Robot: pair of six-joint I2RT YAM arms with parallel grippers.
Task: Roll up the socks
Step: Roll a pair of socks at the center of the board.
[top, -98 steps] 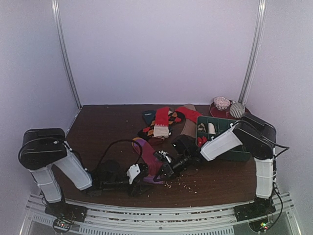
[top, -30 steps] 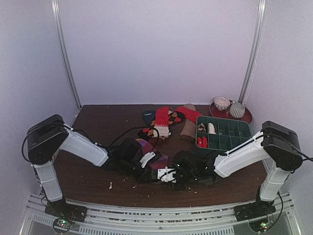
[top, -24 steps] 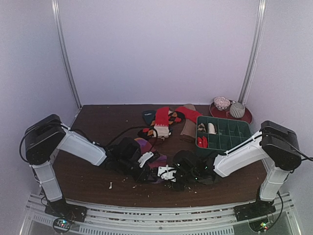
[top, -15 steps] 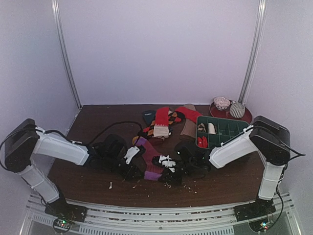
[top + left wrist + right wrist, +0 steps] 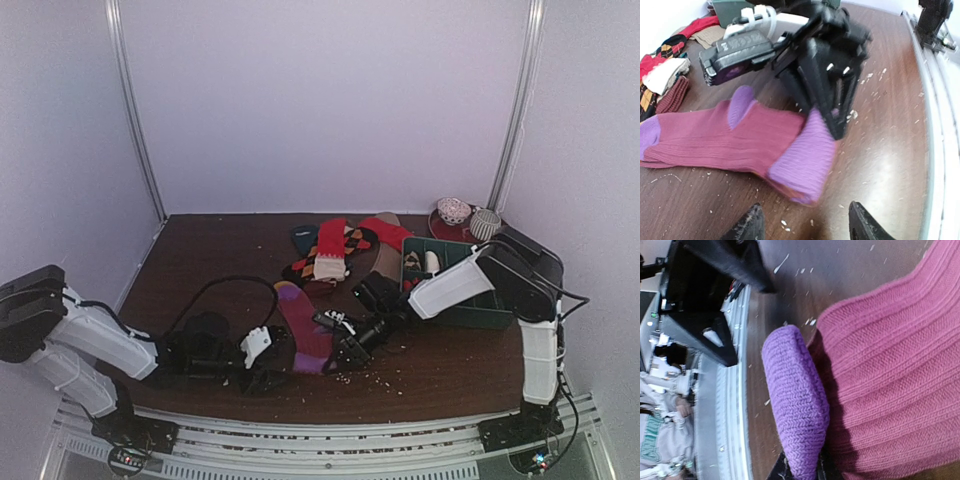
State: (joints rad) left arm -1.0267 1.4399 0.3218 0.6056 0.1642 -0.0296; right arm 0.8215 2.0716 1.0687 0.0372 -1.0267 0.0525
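Note:
A purple-magenta sock [image 5: 303, 325] lies stretched flat on the brown table, its folded purple cuff [image 5: 801, 161] toward the near edge. My right gripper [image 5: 338, 356] is shut on that cuff [image 5: 796, 407], pinching it from the right; the magenta leg [image 5: 890, 375] spreads away beyond. My left gripper [image 5: 805, 231] stands open just short of the cuff, touching nothing, low at the near left [image 5: 272, 360]. More socks lie in a pile at the back: red with a cream cuff [image 5: 330, 250], orange-black argyle [image 5: 357, 240], tan [image 5: 385, 262], dark teal [image 5: 303, 236].
A green compartment tray [image 5: 462, 262] sits at the right behind my right arm. A red plate [image 5: 440, 224] with a patterned bowl and a striped cup stands at the back right corner. Pale crumbs [image 5: 372, 378] dot the table near the front. A black cable [image 5: 235, 292] loops over the left arm.
My left gripper opened, let go of the sock and drew back toward the near left. My right gripper moved slightly left and closed on the cuff; the sock now lies flatter.

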